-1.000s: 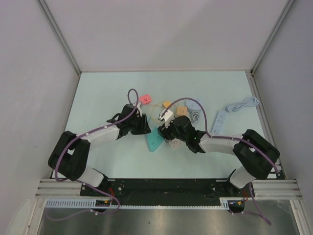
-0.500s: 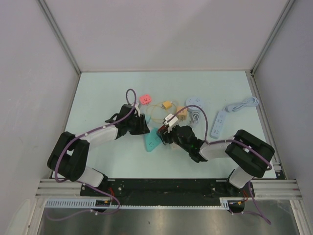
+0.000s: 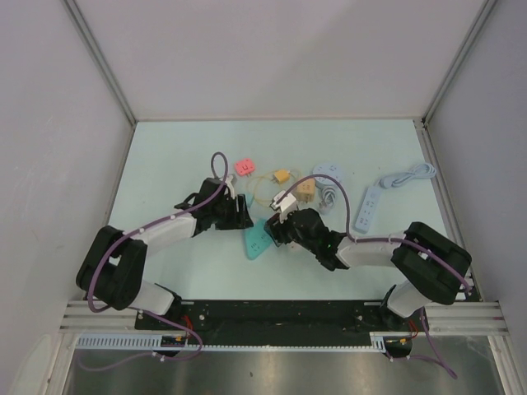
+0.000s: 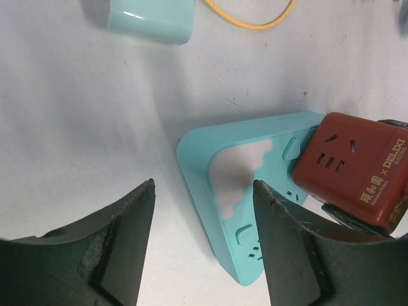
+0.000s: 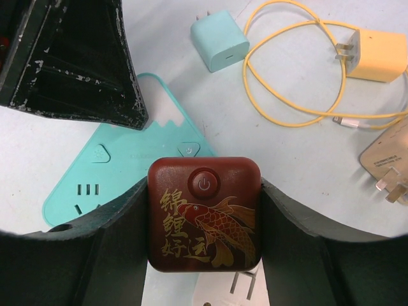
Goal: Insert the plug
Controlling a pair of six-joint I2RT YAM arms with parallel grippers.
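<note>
**Right gripper at the strip, cube in grasp: how the insertion may fail**

Right gripper (image 5: 204, 237) is clamped on the red cube (image 5: 204, 210), one finger on each side face, power button up. The cube lies over the near edge of the teal strip (image 4: 210, 143), which rests flat on the table (image 4: 76, 115). In the left wrist view the cube sits tilted against the strip's face. Its pins are hidden in every view, so whether they meet any slots cannot be told. Left gripper (image 4: 204, 191) stands open with nothing between its fingers, just beside the strip's corner. Whether it touches the strip cannot be told.

Likely faults:
- (a) With the strip unbraced, a downward push would probably slide or tip it rather than seat the pins.
- (b) The tilt could land the pins on plastic beside the slots, bending them or twisting the cube in the grasp.
- (c) The cube seems nearer a triangular button (image 5: 188, 148) than the open slots (image 5: 84, 190), so it may press the wrong place.
- (d) The two wrists work close together, so a sideways correction could knock them.
</note>
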